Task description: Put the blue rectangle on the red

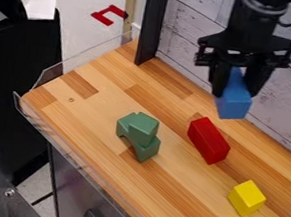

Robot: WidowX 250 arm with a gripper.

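Gripper clamped on blue block, in the air toward 1 o'clock from red block. Probably light, rigid, slightly slick; best pinched mid-length on opposite flat sides. Grip depth unclear.

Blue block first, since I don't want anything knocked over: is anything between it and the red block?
Nothing visible stands between the blue block, held in the tool, and the red block; the green pieces and the yellow block stand aside from that path.
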